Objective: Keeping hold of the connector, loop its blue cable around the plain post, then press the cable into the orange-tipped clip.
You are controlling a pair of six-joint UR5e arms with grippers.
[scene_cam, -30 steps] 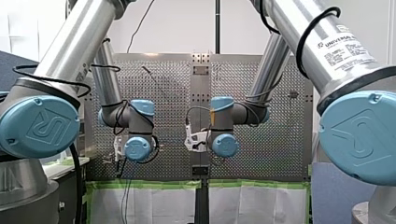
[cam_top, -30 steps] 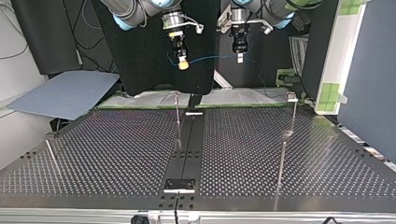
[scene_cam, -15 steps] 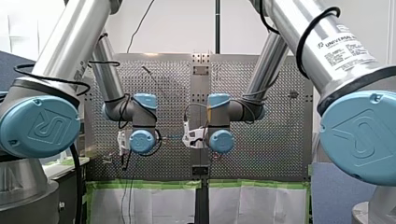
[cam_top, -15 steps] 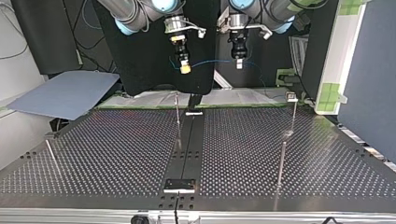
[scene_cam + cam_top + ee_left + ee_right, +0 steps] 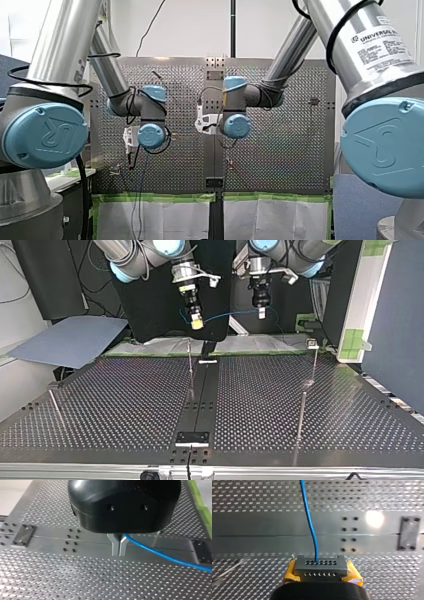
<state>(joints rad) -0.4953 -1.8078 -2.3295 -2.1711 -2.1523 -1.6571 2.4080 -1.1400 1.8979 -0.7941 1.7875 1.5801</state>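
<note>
In the right wrist view a grey connector [image 5: 320, 565] with rows of small holes sits between the yellow pads [image 5: 290, 573] of my right gripper [image 5: 322, 577], which is shut on it. The blue cable [image 5: 310, 525] runs straight ahead from it over the perforated plate. My left gripper [image 5: 119, 547] has its metal fingers shut on the same cable [image 5: 165, 556], which trails off to one side. In the top view both grippers hang above the table's far edge, my right [image 5: 197, 324] and my left [image 5: 261, 313], with the cable [image 5: 227, 316] slung between them. A thin plain post [image 5: 190, 366] stands below my right gripper.
Other thin rods rise from the perforated table [image 5: 125, 405]: one with a small block on top [image 5: 312, 344], a second [image 5: 301, 417] nearer the camera, a third [image 5: 55, 407] at the top view's left. A dark centre strip [image 5: 200, 400] ends in a small plate [image 5: 192, 438].
Both arms have carried the cable further over the table, lower in the top view and higher in the front view. The cable sags slightly more between them. Both grips are unchanged.
</note>
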